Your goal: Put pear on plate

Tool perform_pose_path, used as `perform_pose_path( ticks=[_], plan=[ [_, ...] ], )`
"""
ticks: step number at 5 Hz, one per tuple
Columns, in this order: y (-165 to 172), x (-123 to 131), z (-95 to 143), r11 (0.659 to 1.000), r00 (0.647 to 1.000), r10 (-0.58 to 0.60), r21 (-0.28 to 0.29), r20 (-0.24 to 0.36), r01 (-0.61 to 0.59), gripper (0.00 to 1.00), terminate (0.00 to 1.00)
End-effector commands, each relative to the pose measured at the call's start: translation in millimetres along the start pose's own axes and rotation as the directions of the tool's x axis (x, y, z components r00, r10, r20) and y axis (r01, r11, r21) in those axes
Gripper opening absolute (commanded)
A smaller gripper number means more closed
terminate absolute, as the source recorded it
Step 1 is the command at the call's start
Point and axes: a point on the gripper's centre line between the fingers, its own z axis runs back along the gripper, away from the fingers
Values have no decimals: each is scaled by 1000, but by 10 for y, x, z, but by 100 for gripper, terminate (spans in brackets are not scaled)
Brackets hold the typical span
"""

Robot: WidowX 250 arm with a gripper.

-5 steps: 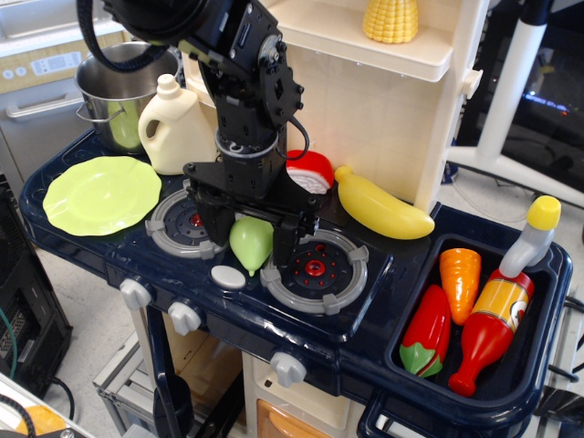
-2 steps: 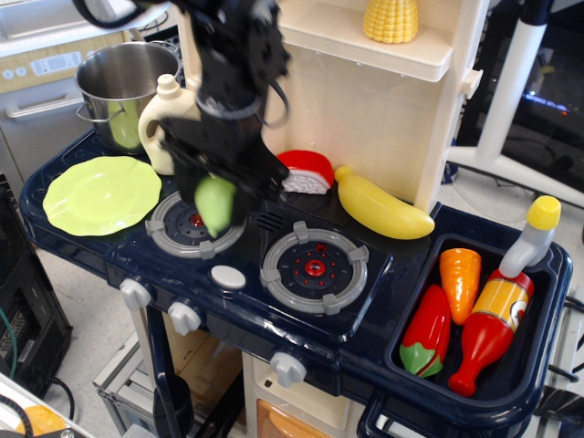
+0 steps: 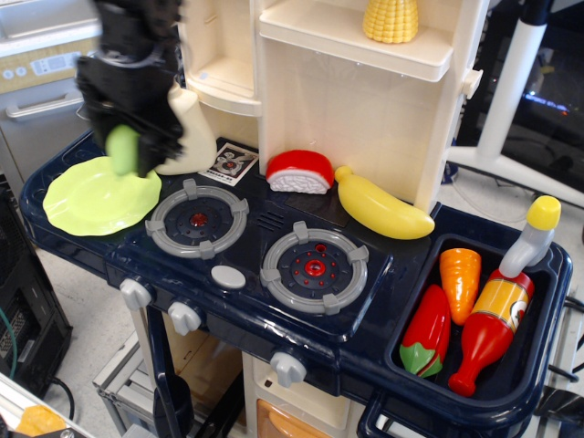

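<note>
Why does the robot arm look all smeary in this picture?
In the observation.image view the gripper and the pear in its jaws are streaked with blur, while the plate, stove burners and banana look sharp.

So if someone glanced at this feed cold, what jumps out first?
The blurred black gripper at the upper left, holding the light-green pear just above the right edge of the lime plate at the stove's left end. Then the bright yellow banana lying behind the right burner, and the ketchup bottle with toy vegetables in the sink at the right.
</note>
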Motion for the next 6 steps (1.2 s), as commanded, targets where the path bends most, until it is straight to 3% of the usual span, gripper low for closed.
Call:
perform_pose_path(
  ticks=[1,2,6],
  plan=[
    [321,-84,-212,999,996,-29,-19,89,31,0,0],
    [361,-90,-309,995,992,-78,-57,100,84,100,0],
    [361,-90,-309,995,992,-78,-57,100,84,100,0]
  ],
)
